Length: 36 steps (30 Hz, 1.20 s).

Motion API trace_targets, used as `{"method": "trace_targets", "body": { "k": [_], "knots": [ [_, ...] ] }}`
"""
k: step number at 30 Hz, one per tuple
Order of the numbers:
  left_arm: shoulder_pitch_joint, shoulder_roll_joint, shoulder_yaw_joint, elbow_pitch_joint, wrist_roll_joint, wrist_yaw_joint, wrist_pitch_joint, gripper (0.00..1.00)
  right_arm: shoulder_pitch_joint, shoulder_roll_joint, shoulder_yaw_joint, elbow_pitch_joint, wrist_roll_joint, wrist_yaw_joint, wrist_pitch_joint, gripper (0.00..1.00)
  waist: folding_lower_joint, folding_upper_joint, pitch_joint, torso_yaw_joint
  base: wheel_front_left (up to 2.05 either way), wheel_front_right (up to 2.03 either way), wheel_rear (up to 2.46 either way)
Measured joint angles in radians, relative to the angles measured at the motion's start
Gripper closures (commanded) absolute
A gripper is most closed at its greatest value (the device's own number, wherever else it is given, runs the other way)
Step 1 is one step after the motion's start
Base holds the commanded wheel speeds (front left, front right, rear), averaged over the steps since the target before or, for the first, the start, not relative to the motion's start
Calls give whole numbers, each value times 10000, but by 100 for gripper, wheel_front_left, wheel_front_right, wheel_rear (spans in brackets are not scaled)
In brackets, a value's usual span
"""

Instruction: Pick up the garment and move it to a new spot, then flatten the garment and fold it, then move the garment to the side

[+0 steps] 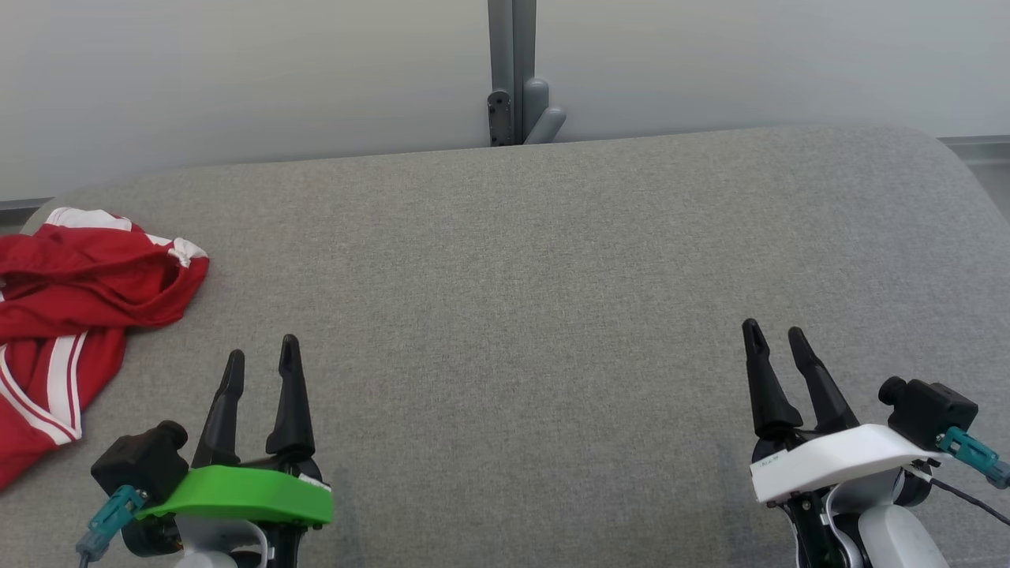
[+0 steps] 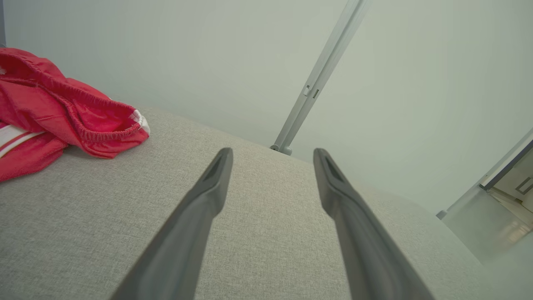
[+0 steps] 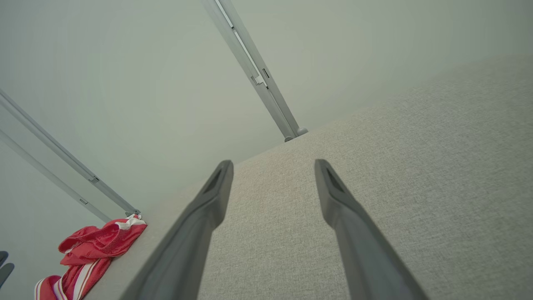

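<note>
Grey surface [image 1: 505, 260]; red garment [image 1: 71, 300] left of spread left gripper [image 1: 262, 348], apart; right gripper [image 1: 772, 327] spread.

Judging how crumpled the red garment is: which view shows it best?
The head view: the red garment lies bunched left on the grey surface, though cropped. The left wrist view shows its elastic waistband close; the right wrist view shows the garment small, far off.

Left gripper [image 1: 262, 349]: two long tapered black fingers [image 1: 290, 402], bright green cover [image 1: 245, 493], black camera block [image 1: 138, 465], teal connector [image 1: 110, 517]. Right gripper [image 1: 772, 328]: same fingers, white cover [image 1: 836, 457], black side block [image 1: 927, 410], teal plug [image 1: 974, 454], thin black cable [image 1: 970, 501].
</note>
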Motion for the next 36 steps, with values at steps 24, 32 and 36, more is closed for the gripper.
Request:
{"method": "trace_targets", "body": {
  "k": [24, 32, 36],
  "knots": [
    [60, 27, -322, -148, 2284, 4, -616, 0, 130, 40, 314, -291, -2472, 2, -602, 0, 0, 0, -54, 108, 0, 0, 0],
    [167, 31, -366, -125, 2640, 6, -771, 0, 219, 40, 447, -372, -3122, 2, -779, 0, 0, 0, -92, 185, 0, 0, 0],
    [184, 33, -397, -121, 2924, 10, -846, 0, 252, 40, 499, -393, -3409, 2, -842, 0, 0, 0, -132, 227, 0, 0, 0]
  ]
}}
